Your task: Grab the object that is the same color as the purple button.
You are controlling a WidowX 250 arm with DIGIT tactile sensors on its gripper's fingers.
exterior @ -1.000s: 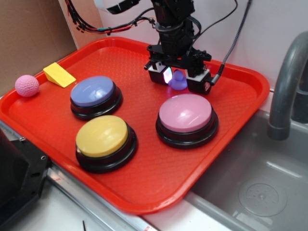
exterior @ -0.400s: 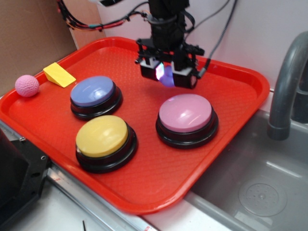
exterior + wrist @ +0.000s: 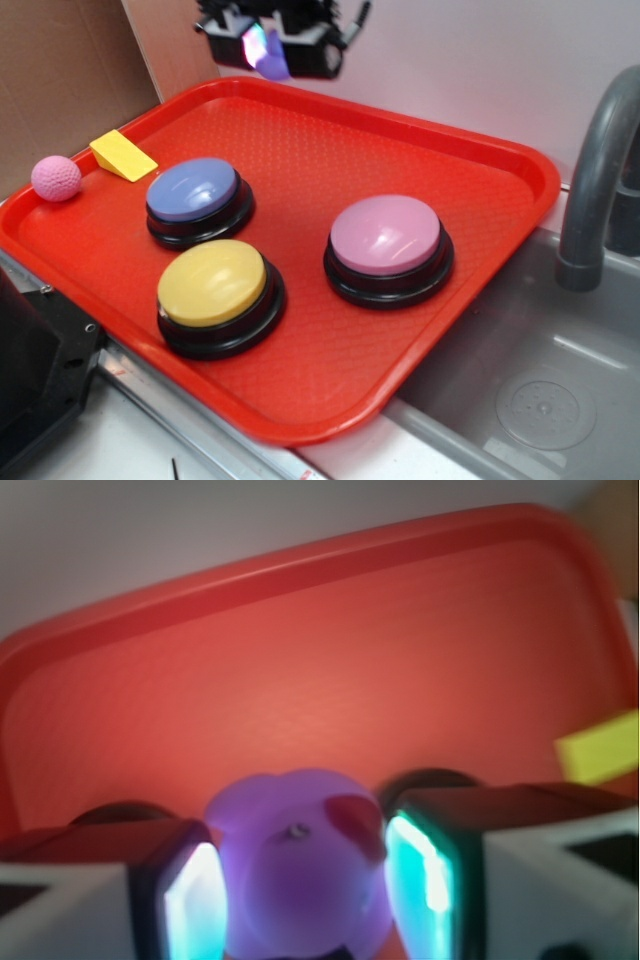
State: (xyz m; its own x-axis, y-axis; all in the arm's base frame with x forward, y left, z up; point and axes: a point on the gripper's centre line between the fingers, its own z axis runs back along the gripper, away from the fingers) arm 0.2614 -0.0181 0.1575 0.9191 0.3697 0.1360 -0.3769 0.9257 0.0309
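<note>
1. A grey sink [image 3: 540, 400] fills the lower right of the exterior view, with a grey faucet [image 3: 598, 170] curving up beside the tray's right corner; brown cardboard [image 3: 60, 80] stands at the upper left.
2. The red tray [image 3: 500, 200] lies at an angle across the counter, its textured floor bare in the far half; in the wrist view the same red tray [image 3: 300, 680] spreads out below the fingers, blurred.
3. Three dome buttons on black bases sit on the tray: the pink button [image 3: 388, 240] toward the right, the yellow button [image 3: 215, 287] nearest the front edge, and the purple button [image 3: 193, 193] just behind the yellow one, close to it but apart.
4. The gripper [image 3: 270, 48] hangs at the top of the exterior view, above the tray's far rim and well clear of its floor; its fingers [image 3: 185, 900] glow teal on their inner faces and press in on the purple duck from both sides.
5. The yellow wedge [image 3: 122, 155] lies at the tray's far left corner; the pink dimpled ball [image 3: 56, 178] rests just left of it at the rim.
6. The purple duck [image 3: 272, 60] is held in the air between the fingers; up close the purple duck [image 3: 290, 880] shows a reddish bill.
</note>
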